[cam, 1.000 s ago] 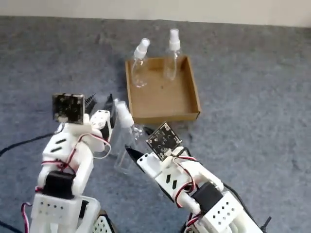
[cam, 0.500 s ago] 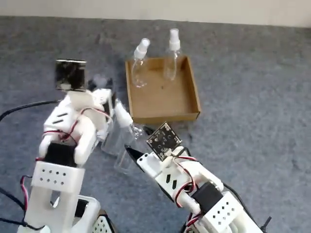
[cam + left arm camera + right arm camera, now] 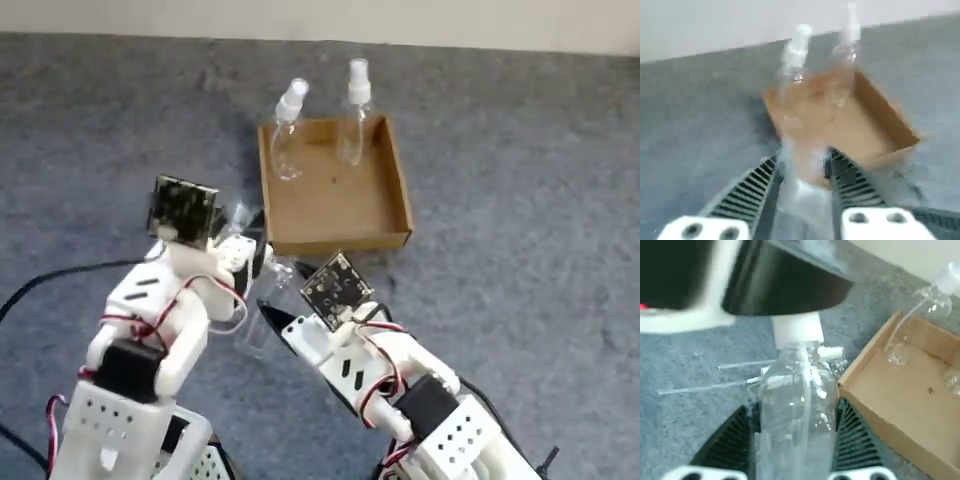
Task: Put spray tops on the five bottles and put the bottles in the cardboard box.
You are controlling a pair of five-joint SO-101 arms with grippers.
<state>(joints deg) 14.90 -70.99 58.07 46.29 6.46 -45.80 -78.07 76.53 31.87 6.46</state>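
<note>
My right gripper (image 3: pixel 796 437) is shut on a clear bottle (image 3: pixel 797 405), held upright just in front of the box; the high view shows this gripper (image 3: pixel 268 312) near the table's middle. A white spray top (image 3: pixel 797 330) sits on the bottle's neck. My left gripper (image 3: pixel 802 180) comes down over it, shut on a clear thing, and in the high view this gripper (image 3: pixel 255 262) is right above the bottle. The cardboard box (image 3: pixel 335 235) holds two capped bottles, one (image 3: pixel 287 140) at its back left and another (image 3: pixel 354 115) at its back middle, both leaning on the back wall.
Loose spray tops with thin tubes (image 3: pixel 740 365) lie on the grey carpet beside the held bottle, one (image 3: pixel 832 352) close to the box's near wall (image 3: pixel 875 405). The carpet to the right of the box (image 3: pixel 520 200) is bare.
The left arm rose and swung away from the bottle, then came back down lower and nearer the box, over the bottle's neck. The right arm and its bottle have stayed put.
</note>
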